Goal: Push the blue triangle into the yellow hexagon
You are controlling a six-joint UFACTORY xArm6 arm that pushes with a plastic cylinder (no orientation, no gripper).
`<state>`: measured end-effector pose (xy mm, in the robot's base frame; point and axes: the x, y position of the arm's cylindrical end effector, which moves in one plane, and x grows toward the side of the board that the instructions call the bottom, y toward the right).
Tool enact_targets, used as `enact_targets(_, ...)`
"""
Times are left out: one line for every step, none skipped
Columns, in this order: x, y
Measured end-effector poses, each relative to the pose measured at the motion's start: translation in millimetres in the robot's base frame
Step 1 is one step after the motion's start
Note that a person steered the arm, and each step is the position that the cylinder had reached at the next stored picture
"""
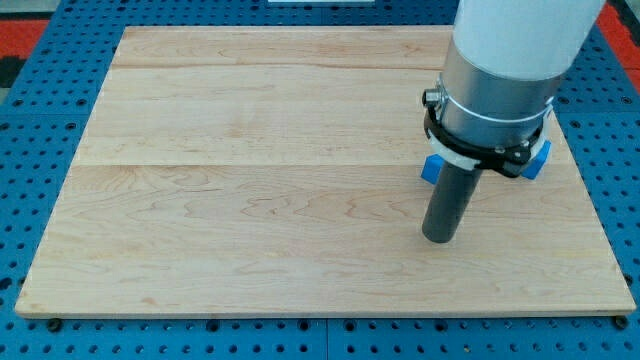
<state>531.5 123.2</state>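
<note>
My tip [439, 238] rests on the wooden board [250, 160] at the view's right, below the cluster of blocks. Only a sliver of the blue triangle [431, 168] shows, just above and slightly left of the tip, behind the rod. A corner of another blue block [541, 158] shows at the right of the arm. The yellow hexagon is hidden behind the arm, as are the other blocks.
The arm's wide grey and white body [505, 60] covers the board's upper right corner. A blue pegboard [30, 180] surrounds the board on all sides.
</note>
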Motion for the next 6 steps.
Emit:
enact_targets(-25, 18)
enact_targets(-36, 16)
enact_targets(-36, 12)
enact_targets(-36, -4)
enact_targets(-38, -8)
enact_targets(-50, -8)
